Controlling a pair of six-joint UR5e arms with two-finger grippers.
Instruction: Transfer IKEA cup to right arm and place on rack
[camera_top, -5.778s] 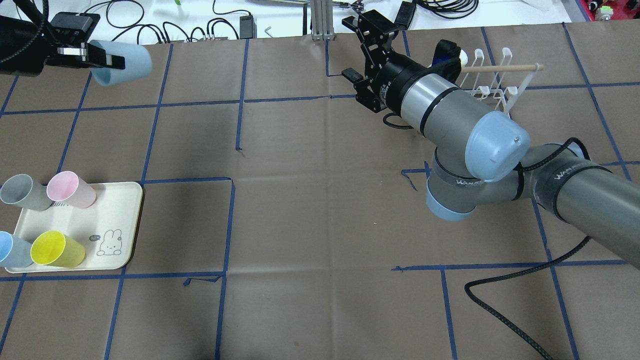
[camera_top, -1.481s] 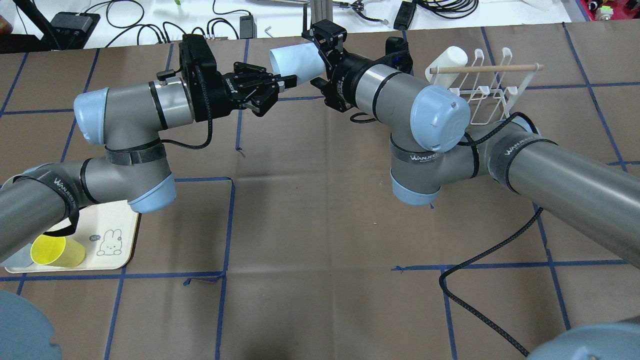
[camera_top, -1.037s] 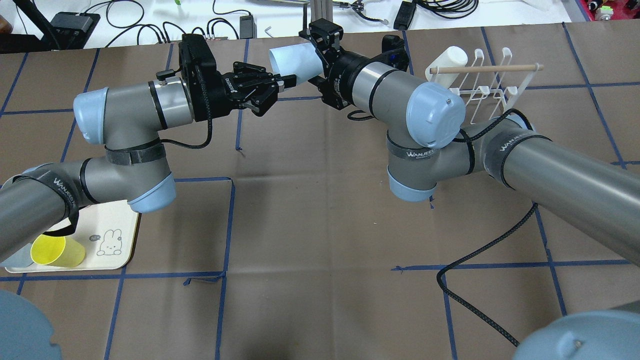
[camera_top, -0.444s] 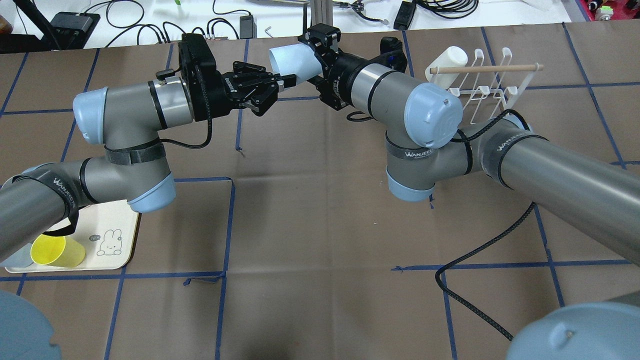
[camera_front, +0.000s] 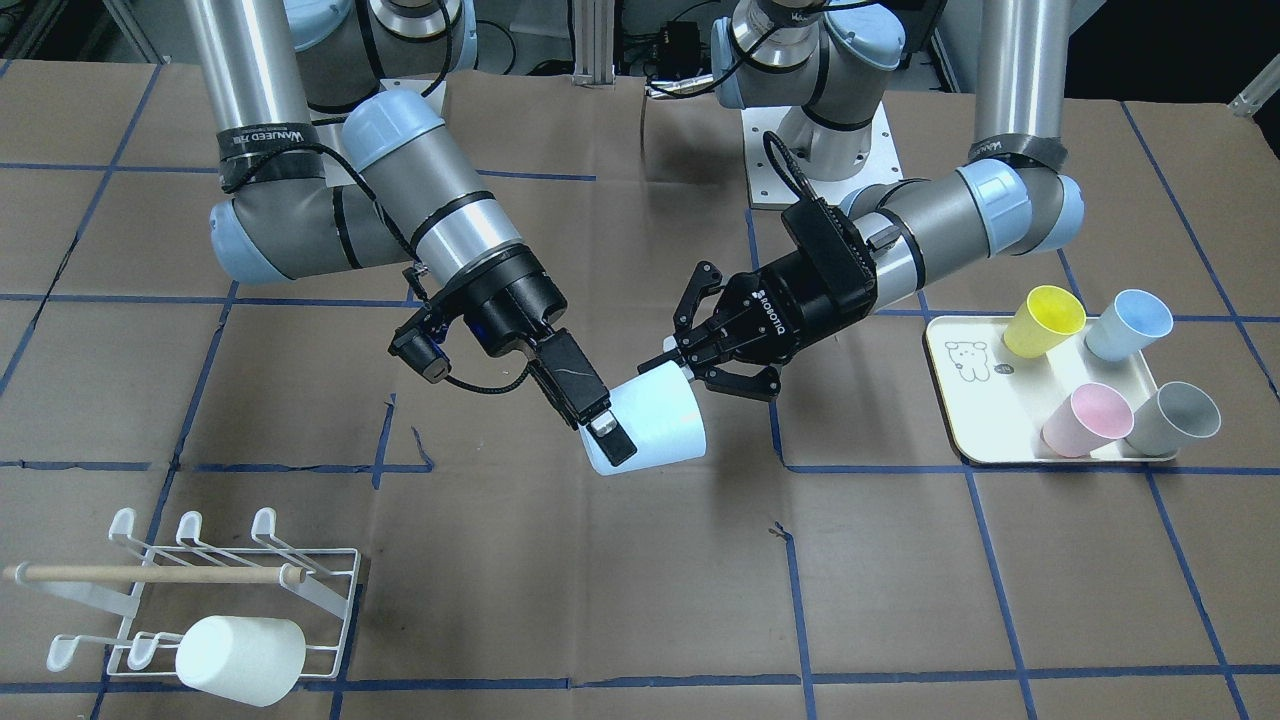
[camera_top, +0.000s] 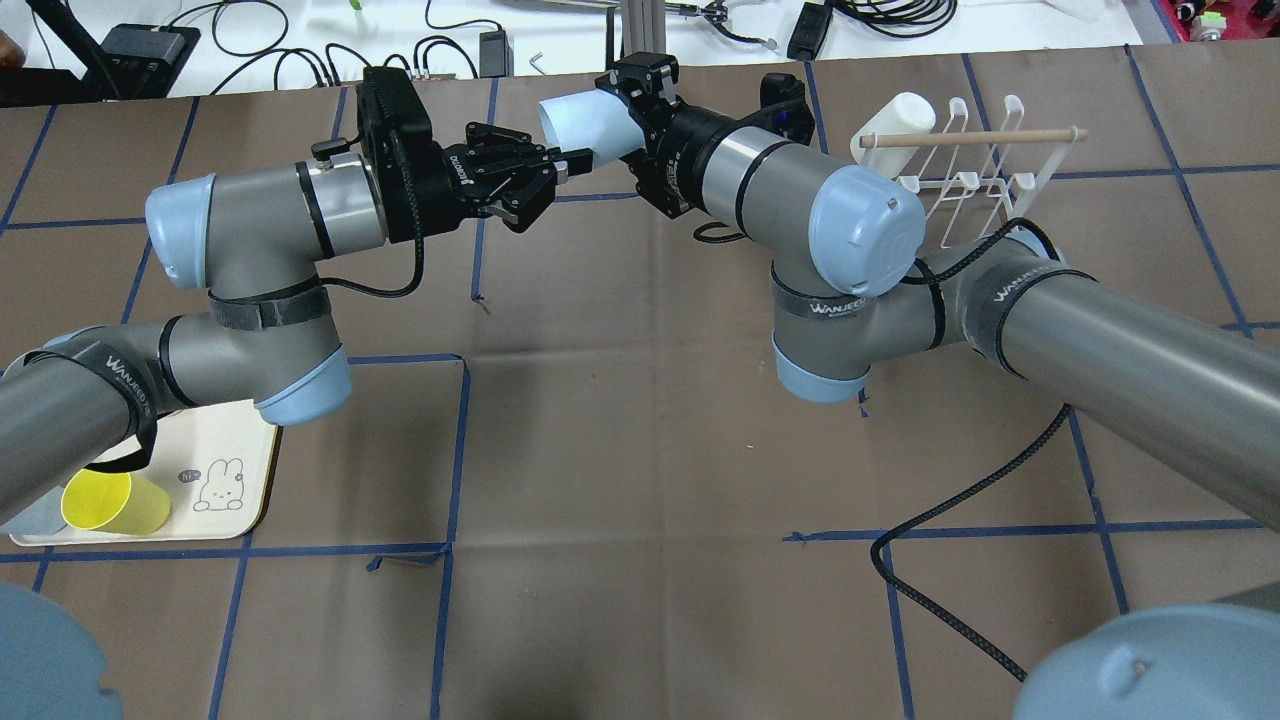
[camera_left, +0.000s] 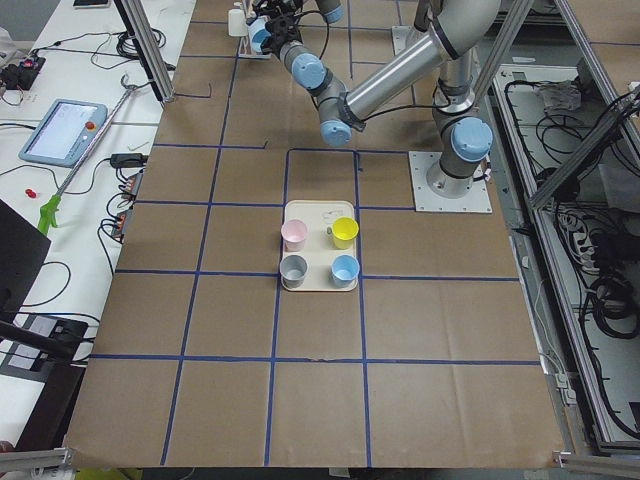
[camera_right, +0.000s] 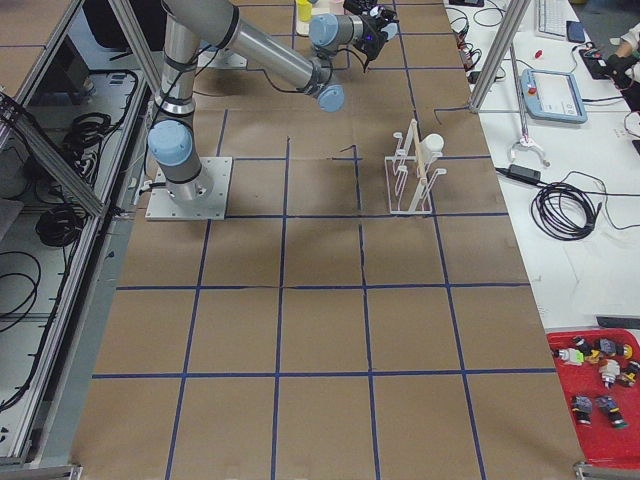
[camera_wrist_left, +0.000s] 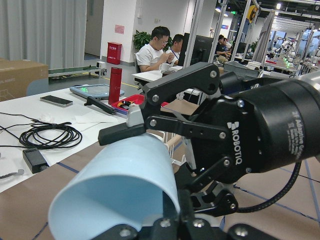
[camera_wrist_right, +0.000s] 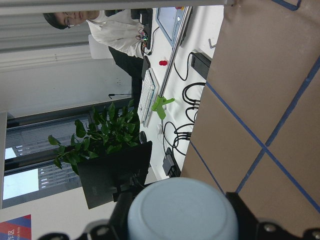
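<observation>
Nearest me on the bench (camera_front: 600, 600) sits the rack (camera_front: 160, 574). Its dowel runs across it, and a white cup (camera_front: 240, 660) lies on its side at the rack's near end.

Beyond the rack, off toward the tray side, the pale blue cup (camera_front: 660, 425) hangs tilted above the bench. The right hand (camera_front: 615, 430) is clamped on it, with one finger pressed against the cup's wall. In the right wrist view the cup's closed end sits between that hand's fingers.

Just past the cup from the rack, the left hand (camera_front: 690, 362) faces it with its fingers nearly shut. Their tips are right at the cup's other end, and they hold it by the rim.

Well apart from the rack, along the bench on the far side of both hands, lies the tray (camera_front: 965, 400) with four cups standing on it. The pink cup (camera_front: 1087, 418) and grey cup (camera_front: 1172, 418) are in front. The yellow cup (camera_front: 1045, 320) and sky-blue cup (camera_front: 1128, 325) stand behind them.

Farthest from the rack, the right arm (camera_front: 430, 200) and left arm (camera_front: 940, 210) run back toward the robot's base.
</observation>
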